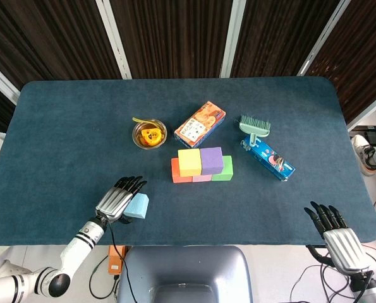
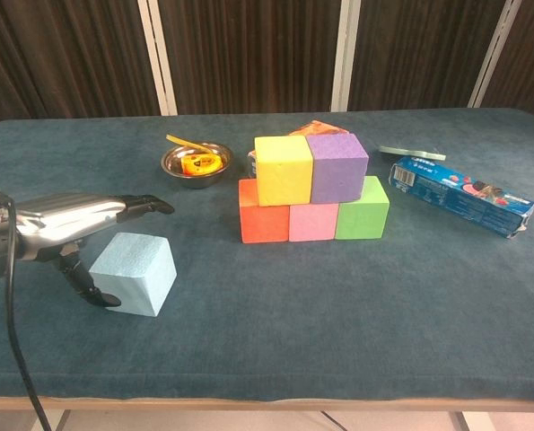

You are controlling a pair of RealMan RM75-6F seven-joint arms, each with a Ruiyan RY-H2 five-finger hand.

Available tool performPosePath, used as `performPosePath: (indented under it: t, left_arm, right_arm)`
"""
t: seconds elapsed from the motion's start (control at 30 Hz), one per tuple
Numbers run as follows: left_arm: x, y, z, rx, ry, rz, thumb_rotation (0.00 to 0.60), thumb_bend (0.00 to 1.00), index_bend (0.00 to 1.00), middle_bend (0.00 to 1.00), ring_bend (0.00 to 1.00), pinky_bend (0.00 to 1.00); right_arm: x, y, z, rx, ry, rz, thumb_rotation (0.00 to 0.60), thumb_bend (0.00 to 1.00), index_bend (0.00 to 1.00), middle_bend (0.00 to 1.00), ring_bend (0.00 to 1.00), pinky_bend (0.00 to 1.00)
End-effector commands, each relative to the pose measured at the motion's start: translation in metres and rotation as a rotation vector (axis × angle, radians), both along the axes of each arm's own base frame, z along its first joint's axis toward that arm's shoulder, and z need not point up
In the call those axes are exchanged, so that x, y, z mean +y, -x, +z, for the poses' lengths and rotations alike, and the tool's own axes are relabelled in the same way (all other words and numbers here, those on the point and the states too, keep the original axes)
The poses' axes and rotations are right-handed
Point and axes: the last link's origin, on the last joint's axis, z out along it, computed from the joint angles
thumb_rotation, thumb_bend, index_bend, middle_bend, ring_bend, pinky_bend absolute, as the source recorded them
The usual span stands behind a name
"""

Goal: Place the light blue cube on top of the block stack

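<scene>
While the cube (image 2: 134,273) sits flat on the bench (image 2: 356,314), near its front edge and well to the left of the stack (image 2: 311,199), the task has hardly begun: nothing has been lifted, and the top of the stack carries no light blue piece. The left hand (image 2: 69,229) is right at the cube, its fingers (image 2: 150,206) stretched forward above the top face and its thumb hanging down at the cube's left side; whether any of them touches the foam I cannot tell, but the hand looks spread around the cube and not yet pressed onto it. From the head view the same hand (image 1: 119,199) lies just beside the cube (image 1: 138,206), fingers pointing toward the far side of the bench. The stack stands ready: an orange, a pink and a green block in the bottom row, a yellow (image 2: 284,170) and a purple (image 2: 337,167) one on them, both upper faces bare. What is left, in my judgement, is nearly everything: closing on the cube, raising it, carrying it right and away to the stack, and setting it squarely on the two upper blocks. The right hand (image 1: 336,237) hovers at the near right corner, fingers apart and holding nothing, well away from the work. A bowl (image 2: 195,162), a snack box (image 1: 200,124), a brush (image 1: 254,128) and a blue packet (image 2: 461,195) lie behind and beside the stack.
</scene>
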Motion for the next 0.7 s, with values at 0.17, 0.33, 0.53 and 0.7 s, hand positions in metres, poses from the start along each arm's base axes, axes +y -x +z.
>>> performPosePath:
  t: [0.17,0.33,0.53,0.7]
  left_arm:
    - [0.002,0.003,-0.001,0.021,-0.005,0.007,0.6,0.16,0.19,0.0,0.0,0.1]
    - [0.005,0.004,-0.002,0.023,-0.018,0.008,0.6,0.16,0.29,0.0,0.0,0.1]
    - [0.01,0.004,-0.003,0.027,-0.038,-0.005,0.6,0.17,0.42,0.05,0.0,0.1]
    - [0.012,0.002,0.002,0.014,-0.064,-0.007,0.6,0.22,0.52,0.1,0.0,0.1]
  right_arm:
    - [0.001,0.0,0.001,-0.003,0.004,0.002,0.6,0.24,0.0,0.0,0.0,0.0]
    - [0.001,0.0,0.001,-0.001,0.001,0.003,0.6,0.24,0.0,0.0,0.0,0.0]
    - [0.002,0.0,0.001,0.0,0.002,0.005,0.6,0.24,0.0,0.0,0.0,0.0]
    - [0.003,0.0,0.002,-0.001,0.006,0.005,0.6,0.24,0.0,0.0,0.0,0.0]
